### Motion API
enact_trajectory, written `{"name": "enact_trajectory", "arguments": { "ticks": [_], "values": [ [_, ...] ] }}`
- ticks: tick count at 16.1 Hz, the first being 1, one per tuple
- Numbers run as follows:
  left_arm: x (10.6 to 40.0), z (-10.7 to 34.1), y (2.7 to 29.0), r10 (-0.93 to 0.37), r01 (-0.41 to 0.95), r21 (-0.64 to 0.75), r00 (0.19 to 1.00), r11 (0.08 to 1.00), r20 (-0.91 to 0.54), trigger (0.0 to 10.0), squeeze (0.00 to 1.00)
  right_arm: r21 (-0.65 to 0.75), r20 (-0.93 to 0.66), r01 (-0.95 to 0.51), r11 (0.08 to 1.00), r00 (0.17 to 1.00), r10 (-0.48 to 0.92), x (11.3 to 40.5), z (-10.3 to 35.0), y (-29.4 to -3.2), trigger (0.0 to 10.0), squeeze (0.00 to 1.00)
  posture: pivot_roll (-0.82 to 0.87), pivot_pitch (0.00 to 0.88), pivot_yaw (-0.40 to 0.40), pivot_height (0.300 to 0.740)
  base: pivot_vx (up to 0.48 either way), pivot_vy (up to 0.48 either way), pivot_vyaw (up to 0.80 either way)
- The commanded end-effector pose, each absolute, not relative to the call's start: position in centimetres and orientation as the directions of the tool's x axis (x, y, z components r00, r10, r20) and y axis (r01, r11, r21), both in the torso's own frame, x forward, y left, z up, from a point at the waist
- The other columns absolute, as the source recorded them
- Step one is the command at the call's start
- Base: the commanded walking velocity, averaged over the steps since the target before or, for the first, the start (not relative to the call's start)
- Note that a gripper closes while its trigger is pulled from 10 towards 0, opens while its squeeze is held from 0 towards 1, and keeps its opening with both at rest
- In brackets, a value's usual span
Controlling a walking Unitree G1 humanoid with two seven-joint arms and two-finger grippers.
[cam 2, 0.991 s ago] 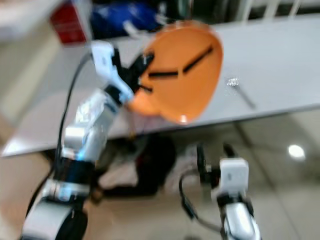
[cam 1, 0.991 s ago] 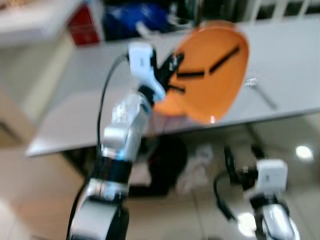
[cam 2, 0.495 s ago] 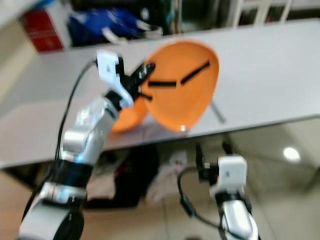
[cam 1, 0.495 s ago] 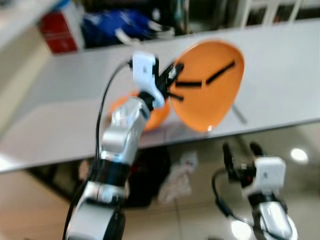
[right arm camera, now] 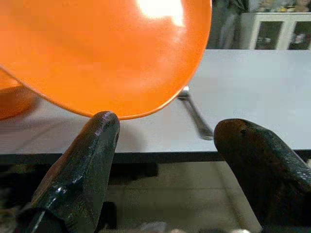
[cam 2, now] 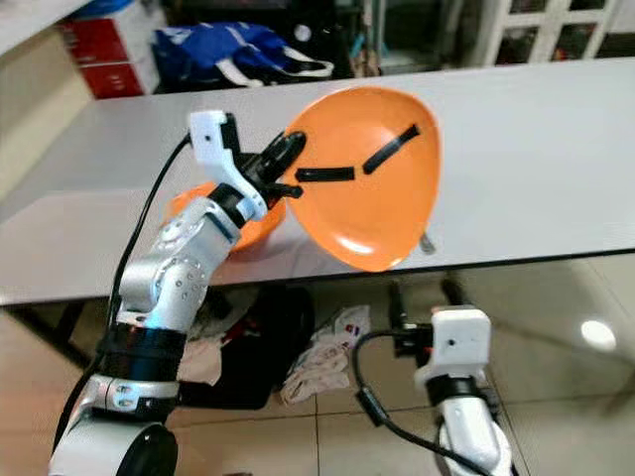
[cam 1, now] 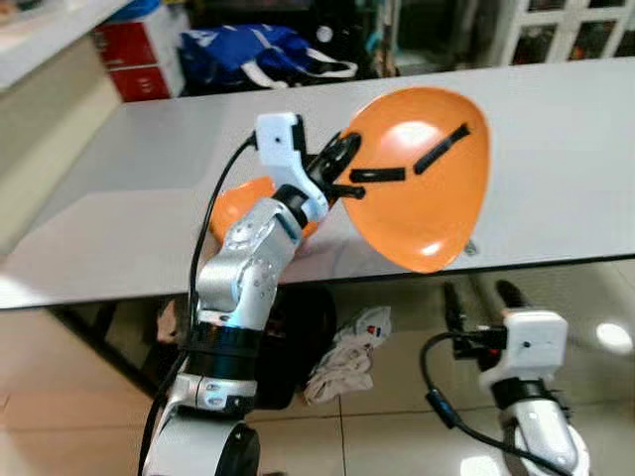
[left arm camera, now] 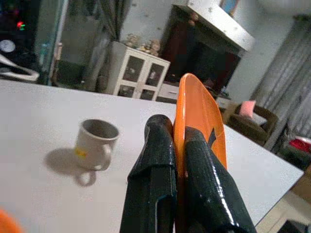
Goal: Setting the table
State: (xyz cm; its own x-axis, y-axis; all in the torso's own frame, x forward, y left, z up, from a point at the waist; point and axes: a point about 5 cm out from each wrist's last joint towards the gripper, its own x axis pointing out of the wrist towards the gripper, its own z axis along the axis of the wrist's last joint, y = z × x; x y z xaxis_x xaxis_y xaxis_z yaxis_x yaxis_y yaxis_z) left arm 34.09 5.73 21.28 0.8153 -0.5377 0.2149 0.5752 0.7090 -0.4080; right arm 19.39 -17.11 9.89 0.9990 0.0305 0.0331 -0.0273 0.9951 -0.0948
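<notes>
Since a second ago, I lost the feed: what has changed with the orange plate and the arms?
Little changed. The left gripper stays shut on the rim of the round orange plate, held tilted over the grey table's near edge. The camera shifted, bringing an orange bowl into view. The right gripper still hangs open below.

Blue bag (cam 1: pixel 260 52) and red box (cam 1: pixel 139 67) behind the table, crumpled cloth (cam 1: pixel 349 349) on tiled floor, white cabinet (left arm camera: pixel 137 75)
</notes>
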Motion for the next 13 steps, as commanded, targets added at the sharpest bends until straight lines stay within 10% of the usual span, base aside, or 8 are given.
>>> {"name": "enact_trajectory", "arguments": {
  "ticks": [1,13],
  "values": [
    [34.4,21.5,5.4,-0.538,0.574,-0.423,0.815,0.701,0.215,0.0,0.0,-0.1,0.031,-0.032,0.994,0.999,0.035,19.6,10.0,-16.9,10.0,0.0,-0.05,0.0,0.104,0.74,0.0,0.0,0.0],
    [37.1,20.1,2.8,-0.509,0.489,-0.513,0.853,0.705,0.114,0.0,0.0,-0.102,0.013,-0.023,0.995,1.0,0.025,18.2,10.0,-16.8,10.0,0.0,-0.12,0.0,0.122,0.74,0.0,0.0,0.0]
  ]
}}
